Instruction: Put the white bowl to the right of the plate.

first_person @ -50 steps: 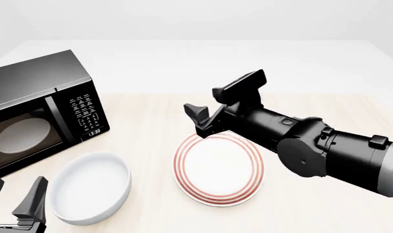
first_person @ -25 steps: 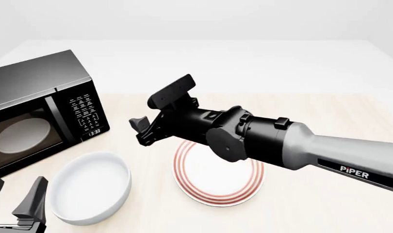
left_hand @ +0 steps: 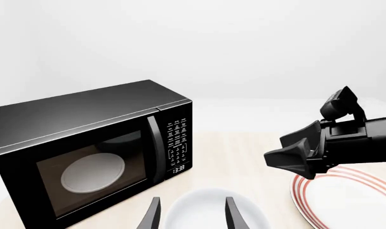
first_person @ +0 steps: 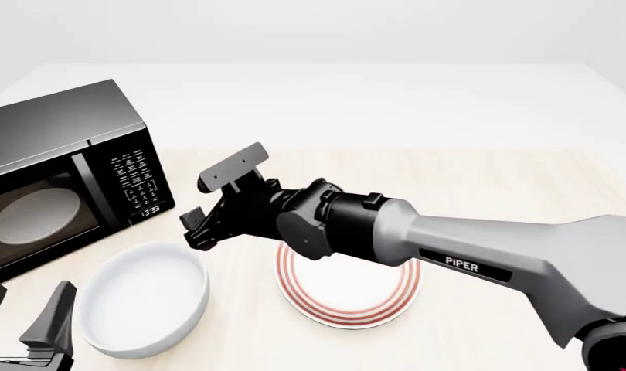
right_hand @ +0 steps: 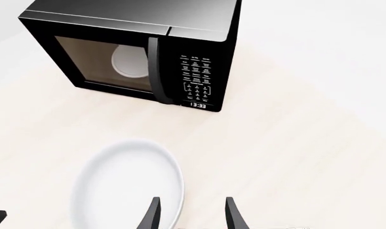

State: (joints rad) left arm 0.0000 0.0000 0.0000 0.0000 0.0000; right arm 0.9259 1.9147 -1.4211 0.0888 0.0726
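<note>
Right arm (first_person: 416, 239) now reaches across pale table (first_person: 478, 178).

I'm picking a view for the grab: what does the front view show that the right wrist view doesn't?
Only the front view shows the plate, the right arm reaching across it, its open right tool and the left tool at the near edge. Only the right wrist view shows the right tool's fingertips straddling the white bowl's right rim. Both show the white bowl and the microwave.
</note>
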